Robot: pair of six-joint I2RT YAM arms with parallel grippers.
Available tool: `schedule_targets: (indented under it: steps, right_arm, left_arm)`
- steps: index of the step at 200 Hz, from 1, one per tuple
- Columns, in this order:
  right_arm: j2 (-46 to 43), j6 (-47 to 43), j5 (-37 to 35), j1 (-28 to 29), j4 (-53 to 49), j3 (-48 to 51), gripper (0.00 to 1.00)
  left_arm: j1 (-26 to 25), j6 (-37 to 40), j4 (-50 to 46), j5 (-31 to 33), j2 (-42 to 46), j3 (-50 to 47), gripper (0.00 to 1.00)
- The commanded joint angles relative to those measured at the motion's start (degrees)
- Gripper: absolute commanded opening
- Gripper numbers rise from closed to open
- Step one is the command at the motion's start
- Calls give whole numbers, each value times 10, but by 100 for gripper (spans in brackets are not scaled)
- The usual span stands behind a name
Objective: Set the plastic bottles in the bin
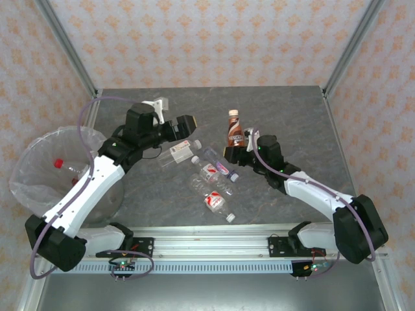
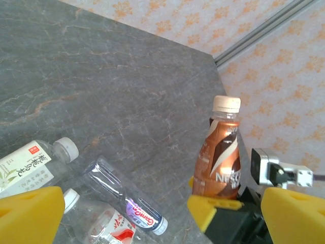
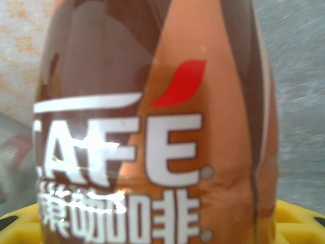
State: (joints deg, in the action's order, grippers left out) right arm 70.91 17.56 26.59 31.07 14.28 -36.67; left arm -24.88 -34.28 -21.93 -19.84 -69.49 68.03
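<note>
The brown bottle (image 1: 235, 127) is held upright above the bench (image 1: 292, 110) by the right gripper (image 1: 237, 153), clamped on its base (white lettering on its orange label is read in the right wrist view). The left gripper (image 1: 186, 133) is spread wide just left of the brown bottle, with nothing between its fingers. Four clear bottles (image 1: 209, 172) are laid flat left of and nearer than the brown bottle. The bin (image 1: 21, 188) is set far left of it, with a red-capped bottle (image 1: 59, 162) seen inside.

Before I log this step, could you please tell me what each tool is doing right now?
Left tool: open.
Right tool: closed on the brown bottle.
</note>
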Motion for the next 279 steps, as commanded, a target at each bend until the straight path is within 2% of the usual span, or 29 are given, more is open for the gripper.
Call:
schedule_targets:
  steps: [1, 30, 96, 121, 142, 174, 212, 279]
  right_arm:
    - [0, 62, 0, 33, 56, -19, 0]
    - [11, 94, -20, 63, 81, -17, 0]
    - [33, 87, 42, 81, 88, -44, 0]
    - [53, 77, 59, 94, 81, -67, 0]
    - [64, 73, 59, 102, 83, -79, 0]
    - [64, 66, 70, 106, 84, -80, 0]
    - [65, 53, 104, 107, 76, -88, 0]
    - [68, 46, 100, 108, 77, -93, 0]
  left_arm:
    - [-23, -10, 32, 71, -17, 19, 100]
    - [-25, -36, 33, 86, -54, 35, 100]
    - [-29, -41, 71, -20, -125, 77, 100]
    - [-44, -21, 50, -26, -153, 108, 98]
    - [-50, -8, 20, -6, -168, 130, 89]
    - [-52, -22, -25, 75, -169, 141, 70]
    - [-52, -12, -25, 32, -187, 153, 61]
    - [-53, -2, -39, 20, -193, 156, 40]
